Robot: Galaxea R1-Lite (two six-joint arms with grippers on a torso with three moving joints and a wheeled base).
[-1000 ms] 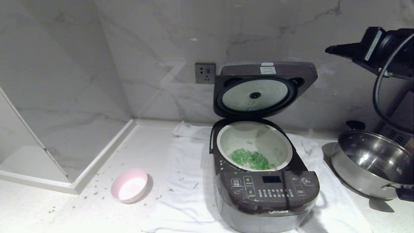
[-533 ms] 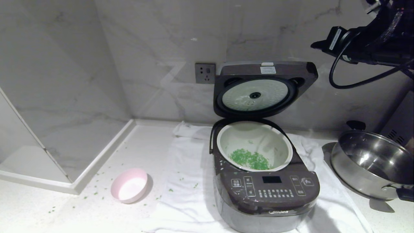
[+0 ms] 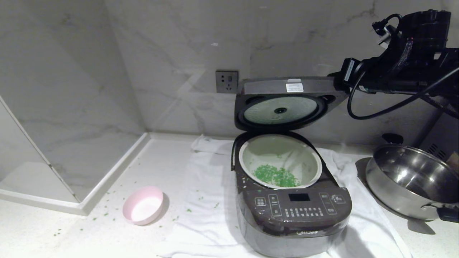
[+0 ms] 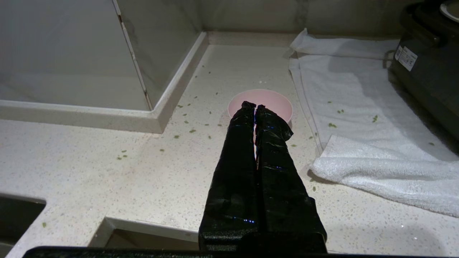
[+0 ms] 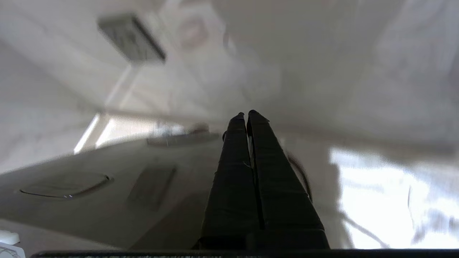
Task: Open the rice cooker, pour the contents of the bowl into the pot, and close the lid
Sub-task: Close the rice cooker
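The rice cooker stands on a white towel with its lid raised and leaning forward over the pot. Green contents lie in the pot's bottom. My right gripper is shut, at the lid's upper right corner behind its back. In the right wrist view its tips show against the marble wall, past the lid's edge; contact cannot be made out. The pink bowl sits upright on the counter left of the cooker, white inside. My left gripper hangs shut over the counter, short of the bowl.
A shiny steel pan sits right of the cooker, a grey box behind it. The white towel spreads under the cooker. Green bits dot the counter. A wall socket and a marble ledge lie left.
My right arm has swung left and down from the far right to the lid's back corner. The lid has tipped forward a little. The bowl and the left gripper have not moved.
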